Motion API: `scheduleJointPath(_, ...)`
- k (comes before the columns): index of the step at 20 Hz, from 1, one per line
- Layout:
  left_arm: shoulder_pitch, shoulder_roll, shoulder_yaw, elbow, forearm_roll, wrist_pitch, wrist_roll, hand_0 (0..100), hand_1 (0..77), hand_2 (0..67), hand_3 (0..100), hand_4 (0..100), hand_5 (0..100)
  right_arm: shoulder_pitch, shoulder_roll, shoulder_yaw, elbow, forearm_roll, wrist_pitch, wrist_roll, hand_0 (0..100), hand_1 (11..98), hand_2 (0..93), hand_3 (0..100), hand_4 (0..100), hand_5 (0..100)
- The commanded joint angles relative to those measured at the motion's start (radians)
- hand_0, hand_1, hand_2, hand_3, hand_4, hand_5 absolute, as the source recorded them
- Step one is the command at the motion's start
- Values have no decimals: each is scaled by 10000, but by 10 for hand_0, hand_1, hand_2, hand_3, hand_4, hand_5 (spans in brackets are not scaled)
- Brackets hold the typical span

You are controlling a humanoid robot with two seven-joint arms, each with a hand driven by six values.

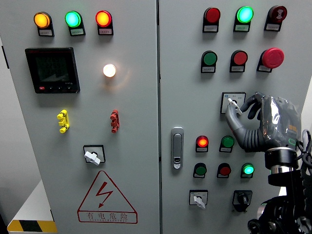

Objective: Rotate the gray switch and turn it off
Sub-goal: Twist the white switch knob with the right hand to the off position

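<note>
Up on the right cabinet door, the gray switch (233, 102) is sitting directly below the red mushroom button (272, 57) row (and above the lit red lamp (202, 142)). Only the right hand (253, 119) is showing, its fingers (232, 113) closing around the gray switch's knob, pinching it from the right.

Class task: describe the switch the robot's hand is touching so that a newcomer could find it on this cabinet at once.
Start at the right door, below the big red mushroom button. The gray switch sits on a square plate, with the right hand on it. Nothing else shares its row.
</note>
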Motion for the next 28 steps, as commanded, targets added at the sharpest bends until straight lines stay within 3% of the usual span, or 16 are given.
scheduleJointPath(1,0,0,0,0,5,-1,5,0,0,101,207,121,127,31,0,-4,-47,-122,15,2,414,380,686,836,833,888)
scheduleJointPath(9,0,0,0,0,5,-1,5,0,0,101,208,121,127,200,0,-4,-261,-154,15,2,354,456,681,851,833,888)
scheduleJointPath(11,0,0,0,0,5,-1,5,0,0,101,208,121,127,246,0,-19,-308,-154,15,2,409,453,682,852,833,888)
scheduleJointPath(28,0,0,0,0,5,-1,5,0,0,101,207,121,127,231,0,-20,-277,-261,0,2,567,389,742,895,834,900)
